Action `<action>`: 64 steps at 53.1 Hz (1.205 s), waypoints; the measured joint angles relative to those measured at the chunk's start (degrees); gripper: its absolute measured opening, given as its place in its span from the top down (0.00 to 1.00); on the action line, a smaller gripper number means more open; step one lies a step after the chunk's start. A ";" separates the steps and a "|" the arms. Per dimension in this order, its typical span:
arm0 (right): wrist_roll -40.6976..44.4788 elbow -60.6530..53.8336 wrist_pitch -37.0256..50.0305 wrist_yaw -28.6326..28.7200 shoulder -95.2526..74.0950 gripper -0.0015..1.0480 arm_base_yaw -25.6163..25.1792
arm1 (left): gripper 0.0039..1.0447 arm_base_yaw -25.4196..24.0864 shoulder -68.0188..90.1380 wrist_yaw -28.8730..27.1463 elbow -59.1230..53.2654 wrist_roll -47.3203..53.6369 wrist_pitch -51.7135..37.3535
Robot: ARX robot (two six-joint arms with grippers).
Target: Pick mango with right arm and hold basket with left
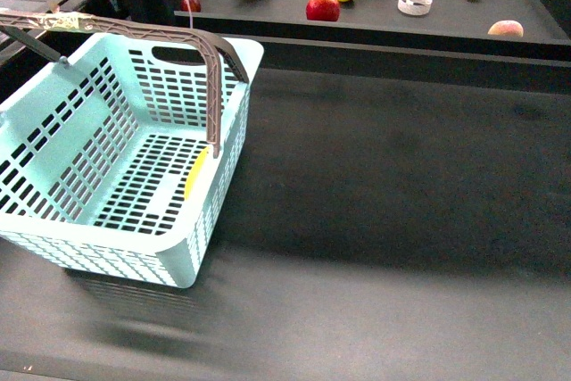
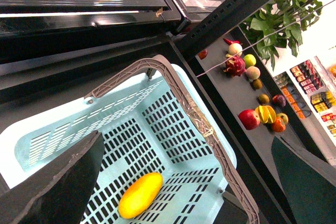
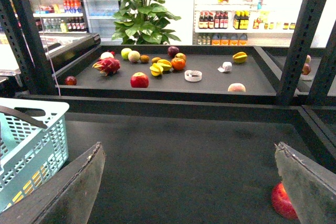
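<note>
Left wrist view: mango inside basket; both claws wide, empty.

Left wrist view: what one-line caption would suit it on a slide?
Open left gripper above a pale blue basket holding one mango, fruit shelf beyond.

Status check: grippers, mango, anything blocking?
Left gripper open above light-blue plastic basket. Right gripper open, empty. Smooth yellow-orange mango lying in basket. No obstruction seen.
</note>
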State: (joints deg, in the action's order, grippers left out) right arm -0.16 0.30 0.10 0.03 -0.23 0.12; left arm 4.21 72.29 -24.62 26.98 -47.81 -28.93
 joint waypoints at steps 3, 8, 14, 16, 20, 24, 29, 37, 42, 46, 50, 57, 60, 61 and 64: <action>0.00 0.00 0.00 0.02 0.00 0.08 0.00 | 0.09 -0.94 0.50 3.98 -0.96 2.99 -2.93; 0.00 0.00 0.00 -0.02 0.00 0.08 0.00 | 0.26 -3.72 0.63 20.48 -7.63 20.63 -20.04; 0.00 0.00 0.00 0.04 0.00 0.08 0.00 | 0.46 -3.96 -3.67 24.52 -12.17 38.07 -24.41; 0.00 0.00 0.00 0.04 0.00 0.08 0.00 | 0.55 -3.96 -5.57 24.61 -13.73 41.75 -24.35; 0.00 0.00 0.00 0.00 0.00 0.08 0.00 | 0.70 -4.04 -8.59 24.61 -16.15 44.78 -23.45; 0.00 0.00 0.00 0.02 0.00 0.08 0.00 | 0.84 -4.04 -11.50 24.65 -18.05 45.90 -22.21; 0.00 0.00 0.00 0.02 0.00 0.08 0.00 | 0.96 -4.07 -15.50 24.61 -19.96 46.60 -20.24; 0.00 0.00 0.00 0.02 0.00 0.08 0.00 | 0.96 -4.09 -19.39 24.63 -23.34 46.80 -20.52; 0.00 0.00 0.00 0.02 0.00 0.08 0.00 | 0.96 -4.09 -21.79 24.63 -25.03 46.93 -18.64; 0.00 0.00 0.00 0.02 0.00 0.08 0.00 | 0.96 -4.09 -25.33 24.63 -25.57 46.97 -15.72; 0.00 0.00 0.00 0.02 0.00 0.08 0.00 | 0.96 -4.09 -29.05 24.61 -25.77 47.01 -12.70; 0.00 0.00 0.00 0.02 0.00 0.08 0.00 | 0.96 -4.09 -34.91 24.63 -25.81 47.19 -7.50; 0.00 0.00 0.00 0.02 0.00 0.08 0.00 | 0.96 -4.09 -37.35 24.63 -25.81 47.21 -5.33; 0.00 0.00 0.00 0.02 0.00 0.08 0.00 | 0.96 -4.09 -38.16 24.63 -25.81 47.21 -4.63; 0.00 0.00 0.00 0.02 0.00 0.08 0.00 | 0.96 -4.09 -40.41 24.63 -25.81 47.21 -2.56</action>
State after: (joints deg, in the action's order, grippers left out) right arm -0.16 0.30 0.10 0.05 -0.23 0.12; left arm 0.12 31.88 0.01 1.17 -0.60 -31.48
